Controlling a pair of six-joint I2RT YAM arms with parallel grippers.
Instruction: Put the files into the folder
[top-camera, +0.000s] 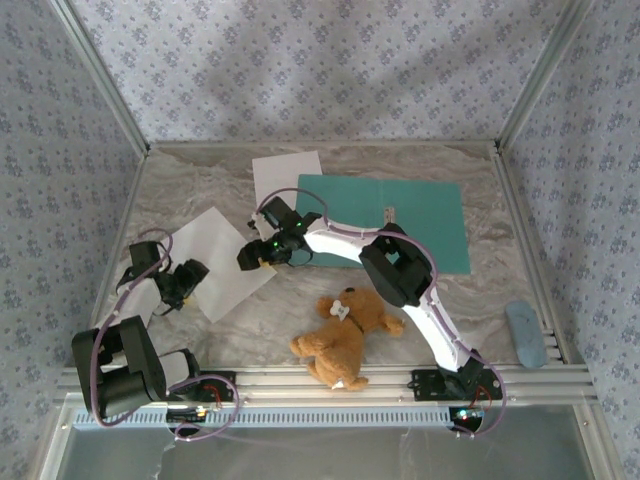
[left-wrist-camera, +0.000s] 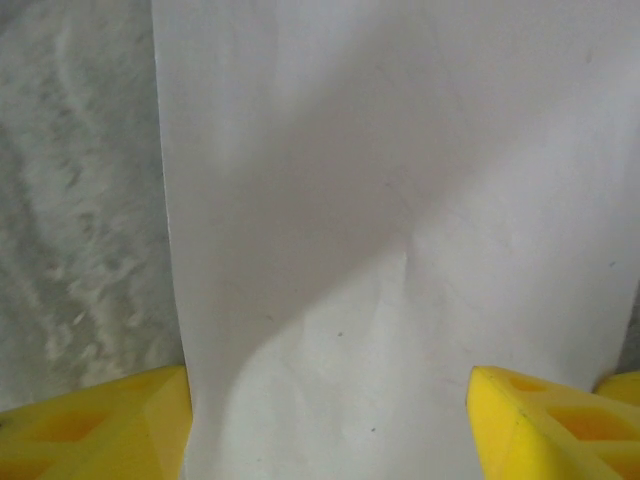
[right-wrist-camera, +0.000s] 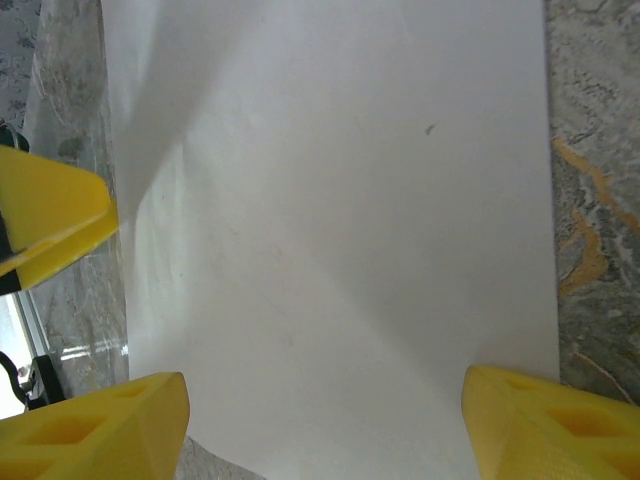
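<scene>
The teal folder (top-camera: 410, 225) lies open and flat at the back middle of the table. One white file (top-camera: 286, 176) lies at its left end, near the back. A second file (top-camera: 222, 262) lies askew further left. My left gripper (top-camera: 188, 283) is open at this sheet's near-left edge, and the sheet (left-wrist-camera: 400, 180) lies flat between and beyond its yellow fingers (left-wrist-camera: 120, 430). My right gripper (top-camera: 252, 258) is open over the same sheet's right edge; the paper (right-wrist-camera: 330, 200) lies under its spread fingers (right-wrist-camera: 540, 420). Neither holds anything.
A brown teddy bear (top-camera: 346, 335) lies near the front middle, beside the right arm. A grey-blue oblong object (top-camera: 525, 333) rests at the front right by the rail. Patterned walls and metal posts close in the table. Another yellow finger (right-wrist-camera: 50, 215) shows left of the sheet.
</scene>
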